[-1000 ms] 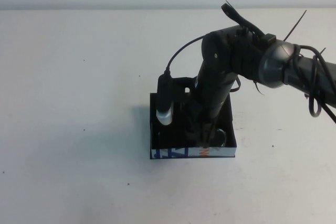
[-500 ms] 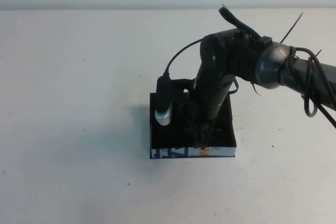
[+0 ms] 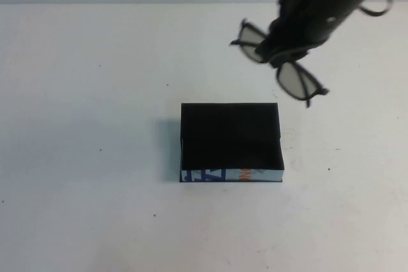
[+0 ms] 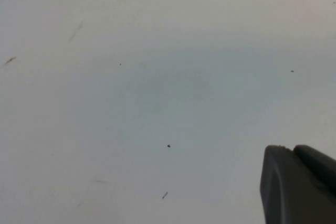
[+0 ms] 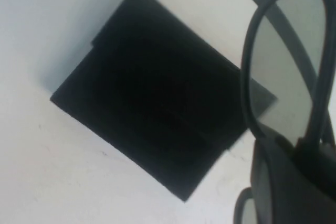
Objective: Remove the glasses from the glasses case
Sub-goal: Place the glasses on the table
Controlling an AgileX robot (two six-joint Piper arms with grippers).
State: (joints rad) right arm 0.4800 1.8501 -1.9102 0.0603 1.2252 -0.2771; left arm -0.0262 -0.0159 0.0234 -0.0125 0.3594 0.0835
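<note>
One grip: right gripper (image 3: 275,48) clamped on the glasses (image 3: 294,81), aloft toward the table's far right edge.
Left gripper (image 4: 296,184): over bare tabletop (image 4: 131,93), fingers can't be judged.
Glasses case (image 3: 231,137): mid-table, vacant.

Glasses (image 3: 294,79): dark plastic rims, semi-gloss; lenses smooth, greyish, see-thru. Glasses case (image 3: 231,135): matt black inside, one wall w/ white printed paper-like face. Bench (image 3: 89,125): white, matt, smooth, a few specks. Right tool (image 3: 275,49): black matt plastic.

Right pincer (image 3: 280,52) raised at far right, clamped shut; left pincer (image 4: 296,184) low over bare surface
</note>
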